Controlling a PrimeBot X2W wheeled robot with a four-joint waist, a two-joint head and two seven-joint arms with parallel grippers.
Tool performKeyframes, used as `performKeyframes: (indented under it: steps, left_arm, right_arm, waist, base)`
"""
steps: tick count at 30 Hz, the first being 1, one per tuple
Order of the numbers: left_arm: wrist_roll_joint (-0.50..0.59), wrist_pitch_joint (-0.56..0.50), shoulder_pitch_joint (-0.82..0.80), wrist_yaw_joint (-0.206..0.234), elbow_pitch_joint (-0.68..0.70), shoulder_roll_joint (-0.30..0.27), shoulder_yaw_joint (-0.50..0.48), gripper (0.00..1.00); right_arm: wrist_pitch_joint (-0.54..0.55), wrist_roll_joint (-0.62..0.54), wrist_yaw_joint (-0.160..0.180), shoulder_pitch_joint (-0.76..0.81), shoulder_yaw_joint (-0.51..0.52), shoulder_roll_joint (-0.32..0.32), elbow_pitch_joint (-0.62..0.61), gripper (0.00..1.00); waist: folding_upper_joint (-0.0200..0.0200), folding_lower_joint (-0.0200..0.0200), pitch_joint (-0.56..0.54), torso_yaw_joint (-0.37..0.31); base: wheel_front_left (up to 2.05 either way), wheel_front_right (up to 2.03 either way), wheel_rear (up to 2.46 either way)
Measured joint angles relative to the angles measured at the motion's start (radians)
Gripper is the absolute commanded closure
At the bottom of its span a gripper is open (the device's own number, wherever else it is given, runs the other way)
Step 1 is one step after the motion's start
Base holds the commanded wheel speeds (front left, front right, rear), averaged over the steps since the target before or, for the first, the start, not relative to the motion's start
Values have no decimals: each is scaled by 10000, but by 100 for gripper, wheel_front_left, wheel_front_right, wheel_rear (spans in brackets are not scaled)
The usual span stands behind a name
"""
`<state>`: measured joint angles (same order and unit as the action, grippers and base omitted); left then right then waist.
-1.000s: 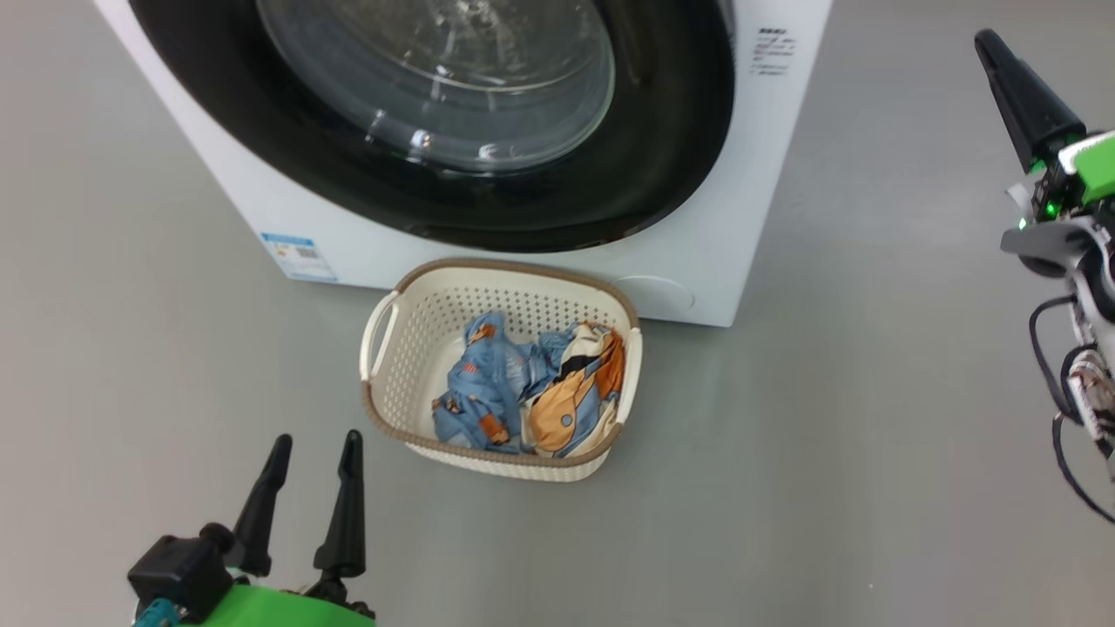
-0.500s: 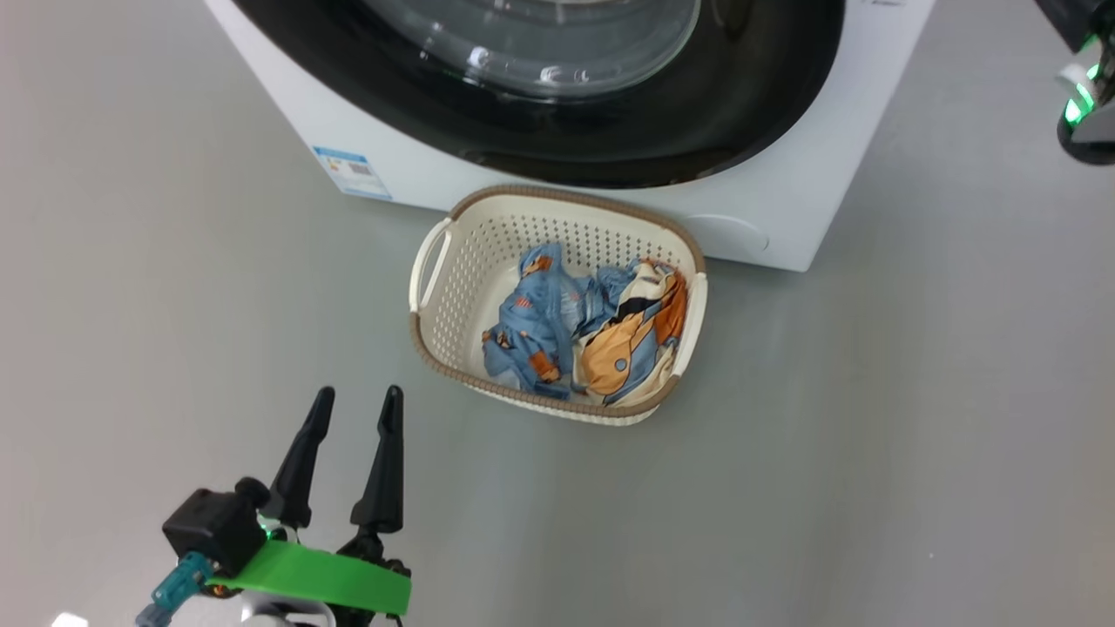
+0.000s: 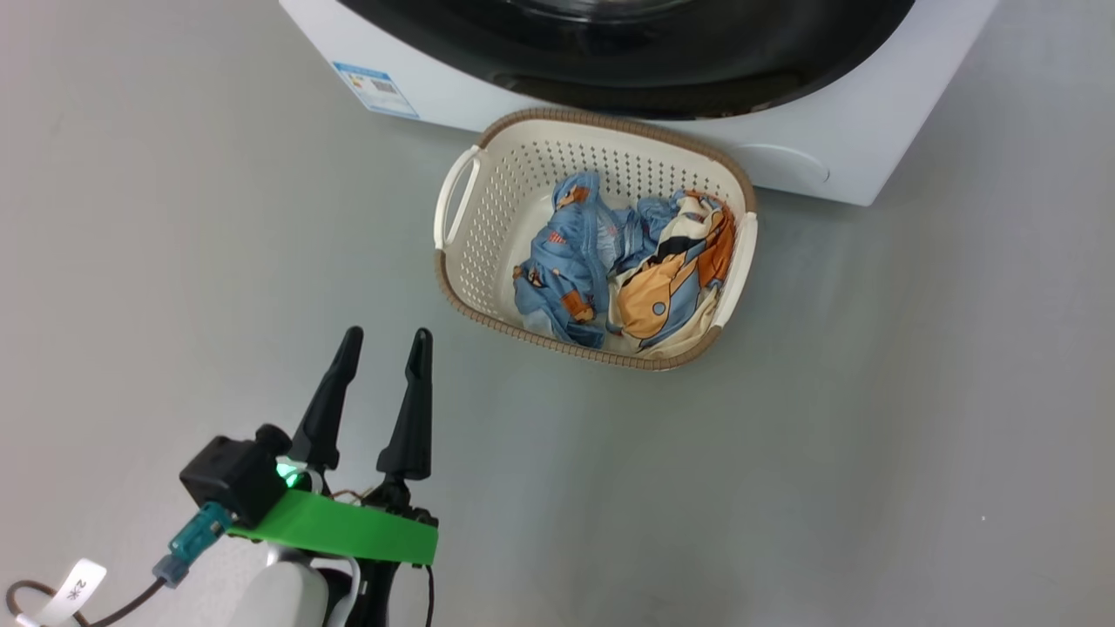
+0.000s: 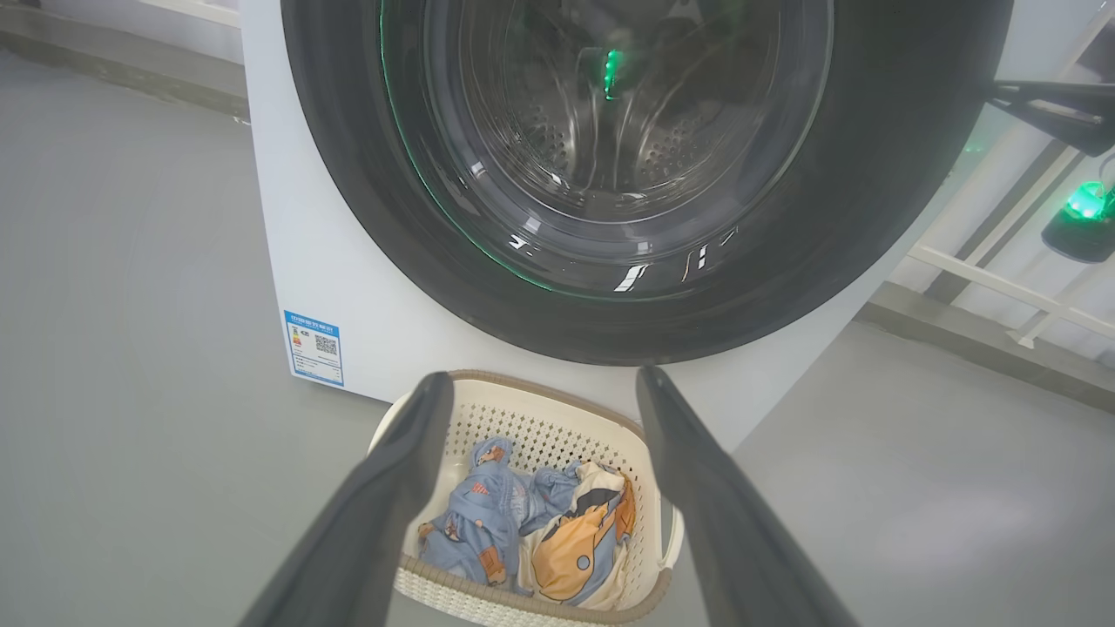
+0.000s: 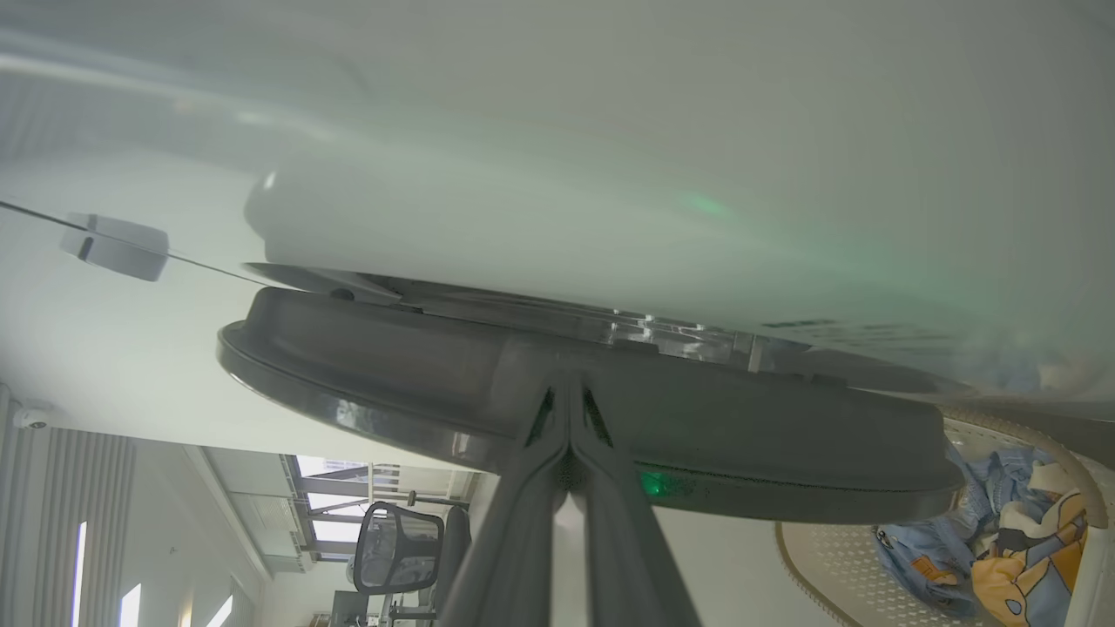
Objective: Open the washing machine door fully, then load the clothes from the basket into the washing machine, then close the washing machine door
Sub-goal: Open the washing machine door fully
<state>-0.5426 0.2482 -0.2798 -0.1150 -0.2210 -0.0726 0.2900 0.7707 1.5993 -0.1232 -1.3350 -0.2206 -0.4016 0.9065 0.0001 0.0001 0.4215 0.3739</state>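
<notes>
First, in the head view, your left gripper (image 3: 388, 335) hangs over the grey floor (image 3: 871, 435) near and left of the basket (image 3: 566, 116), its fingers spread wide with nothing between them. The basket sits just in front of the washing machine (image 3: 836, 131), below the black rim of the door (image 3: 662, 52). Both clothes (image 3: 610, 270) lie crumpled inside it, the blue one left, the cream and orange one right. Next, the left wrist view looks between those spread fingers at the basket and, beyond it, the door, which stands slightly ajar from the white front, its glass window (image 4: 610, 131) dim. Then the right wrist view: your right gripper (image 5: 571, 396) has its fingers pressed together, holding nothing, with the tips up at the edge of the door's rim. You cannot tell whether they touch it, but the latch has let go. That is where I'd expect trouble: closed tips on a glossy curved rim could slide off rather than pull, leaving the door only ajar. The basket also sits so close beneath the door that a low sweep of the arm could knock it.
</notes>
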Motion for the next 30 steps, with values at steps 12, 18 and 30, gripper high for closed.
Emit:
performKeyframes:
  steps: [12, 18, 30]
  left_arm:
    - [0, 0, -344, -107, -73, 278, -23, 0]
    - [0, 0, -453, -121, -75, 313, -58, 0]
    - [4, 0, -446, -121, -79, 351, -119, 0]
  right_arm:
    - [67, -424, 0, -921, -322, 265, 558, 100]
    - [61, -439, 0, -956, -355, 282, 568, 100]
    - [355, -506, 0, -719, -466, 410, 518, 100]
  waist:
    - [0, 0, 619, 301]
    - [0, 0, 680, 370]
    - [0, -1, 316, 246]
  base:
    - [0, 0, 0]
    - [0, 0, 0]
    - [0, 0, 0]
